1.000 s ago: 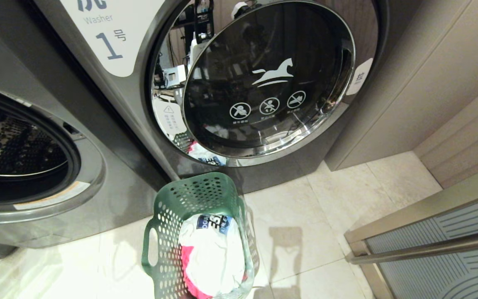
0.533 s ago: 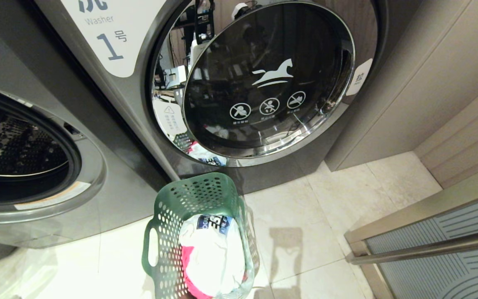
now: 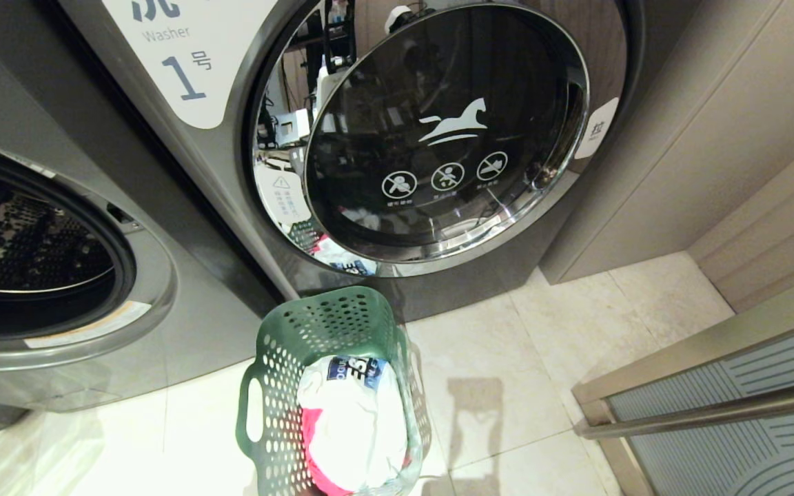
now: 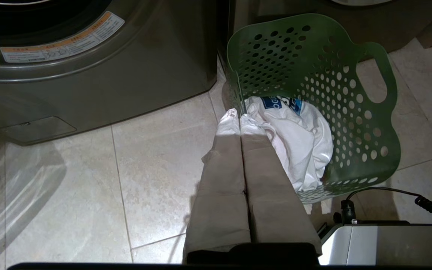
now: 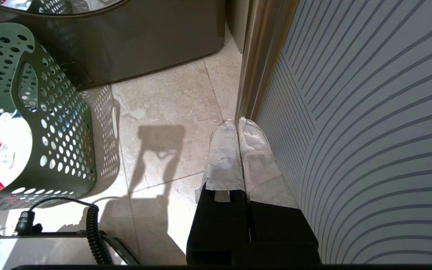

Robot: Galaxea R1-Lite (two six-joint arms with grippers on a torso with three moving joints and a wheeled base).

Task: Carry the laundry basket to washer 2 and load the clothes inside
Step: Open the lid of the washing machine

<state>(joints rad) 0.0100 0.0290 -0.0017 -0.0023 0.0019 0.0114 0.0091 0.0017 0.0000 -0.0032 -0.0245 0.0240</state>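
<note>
The left tool hangs with jaws pressed together, empty, just beside the one laundry basket; the right tool, likewise together, hangs farther off. The basket stands on the floor holding the clothes, before two washers: one labelled 1, one open-doored.

Laundry room: numbered front-load washers.

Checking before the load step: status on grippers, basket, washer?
Left gripper shut, empty, by the basket. Right gripper shut, empty. Clothes in basket, on floor. Open drum left; washer 1 door closed.
</note>
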